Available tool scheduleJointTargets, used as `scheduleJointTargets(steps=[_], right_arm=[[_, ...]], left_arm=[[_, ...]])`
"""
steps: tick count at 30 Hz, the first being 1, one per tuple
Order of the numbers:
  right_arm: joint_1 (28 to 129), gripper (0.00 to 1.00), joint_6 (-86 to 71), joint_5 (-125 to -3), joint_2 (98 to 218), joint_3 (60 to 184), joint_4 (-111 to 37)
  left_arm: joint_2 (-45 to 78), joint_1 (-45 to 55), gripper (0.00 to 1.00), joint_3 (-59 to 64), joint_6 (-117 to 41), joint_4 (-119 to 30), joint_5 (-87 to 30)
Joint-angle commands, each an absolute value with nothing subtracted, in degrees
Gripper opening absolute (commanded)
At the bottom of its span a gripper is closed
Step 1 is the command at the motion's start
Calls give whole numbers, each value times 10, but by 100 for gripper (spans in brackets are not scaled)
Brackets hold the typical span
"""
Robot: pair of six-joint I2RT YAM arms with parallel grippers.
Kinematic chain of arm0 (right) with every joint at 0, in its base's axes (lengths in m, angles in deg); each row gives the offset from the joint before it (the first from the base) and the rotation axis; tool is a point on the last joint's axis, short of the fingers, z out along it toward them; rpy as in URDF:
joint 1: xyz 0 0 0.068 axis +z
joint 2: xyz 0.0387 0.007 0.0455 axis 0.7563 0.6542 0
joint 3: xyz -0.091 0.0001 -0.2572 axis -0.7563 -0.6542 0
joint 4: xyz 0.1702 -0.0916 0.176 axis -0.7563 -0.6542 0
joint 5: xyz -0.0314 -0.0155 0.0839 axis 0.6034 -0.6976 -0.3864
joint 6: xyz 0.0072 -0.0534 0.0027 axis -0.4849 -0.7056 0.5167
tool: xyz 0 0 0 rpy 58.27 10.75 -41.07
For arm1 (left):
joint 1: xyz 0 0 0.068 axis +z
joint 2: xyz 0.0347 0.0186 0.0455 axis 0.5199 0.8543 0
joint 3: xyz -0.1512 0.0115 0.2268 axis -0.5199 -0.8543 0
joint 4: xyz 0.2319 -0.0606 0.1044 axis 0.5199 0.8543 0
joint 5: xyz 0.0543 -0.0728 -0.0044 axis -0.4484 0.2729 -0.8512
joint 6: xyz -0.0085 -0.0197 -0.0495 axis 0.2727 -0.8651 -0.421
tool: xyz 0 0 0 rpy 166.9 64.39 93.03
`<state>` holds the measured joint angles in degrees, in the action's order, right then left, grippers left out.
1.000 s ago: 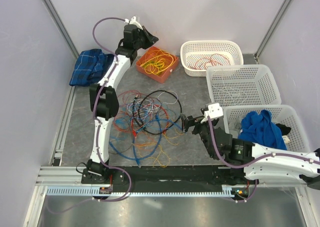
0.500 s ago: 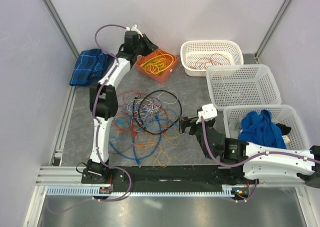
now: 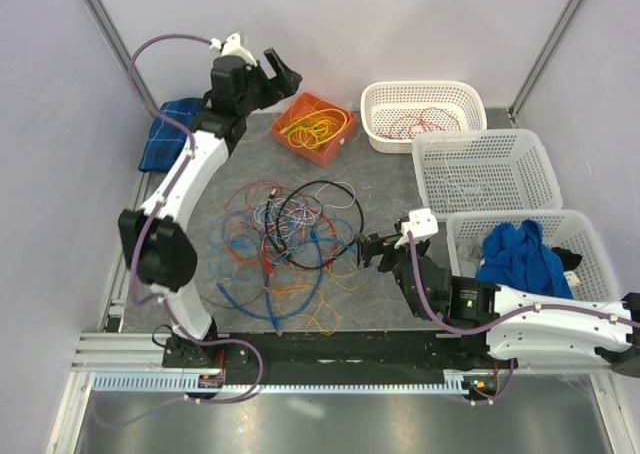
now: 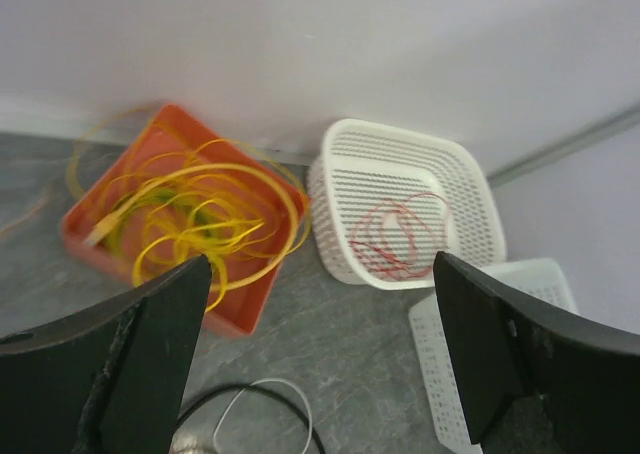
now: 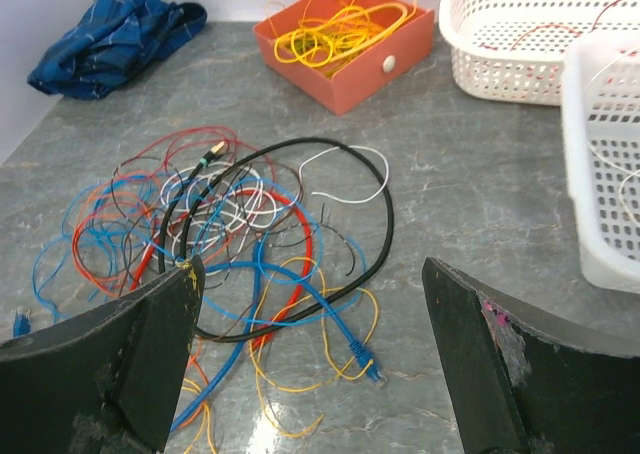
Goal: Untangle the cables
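Note:
The cables (image 3: 285, 239) lie in a loose tangle of blue, red, orange, yellow, white and black on the grey mat; the right wrist view shows the tangle (image 5: 230, 224) ahead of my fingers. Yellow cables (image 3: 315, 126) fill an orange tray (image 3: 325, 159), which also shows in the left wrist view (image 4: 240, 314). My left gripper (image 3: 280, 79) hangs open and holds nothing, high up to the left of that tray; its wrist view (image 4: 320, 264) shows the tray and a white basket ahead of the fingers. My right gripper (image 3: 368, 249) stands open at the tangle's right edge (image 5: 312, 269), above a blue plug end.
A white basket (image 3: 375, 99) at the back holds a red cable (image 4: 395, 234). Two more white baskets stand at the right: one (image 3: 530, 144) with a white cable, one (image 3: 580, 224) with a blue cloth (image 3: 515, 254). A blue plaid cloth (image 3: 175, 134) lies at the back left.
My left gripper was shut over the orange tray; it has opened and swung up and to the left. The right gripper has crept slightly toward the tangle.

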<state>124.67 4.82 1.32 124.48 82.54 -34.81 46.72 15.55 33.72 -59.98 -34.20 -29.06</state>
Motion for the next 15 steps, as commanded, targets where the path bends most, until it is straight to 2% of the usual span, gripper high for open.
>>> scheduleJointTargets(steps=[1,2,4,6,11,15], right_arm=[[1247,98,97,-11,1276,818,-382],[1247,98,103,-14,1288,817,-386],[1247,98,123,-19,1297,816,-405],[1248,98,142,-21,1298,806,-410],[1248,98,153,-44,1273,780,-395],[1247,98,151,-48,1258,774,-393]], left_arm=[[340,35,100,229,-540,-287,-610],[325,-41,100,230,-514,-285,-682],[317,-90,100,244,-486,-251,-689],[298,-111,100,242,-567,-180,-638],[240,-123,100,145,-667,-169,-475],[181,-172,100,60,-688,-154,-489]])
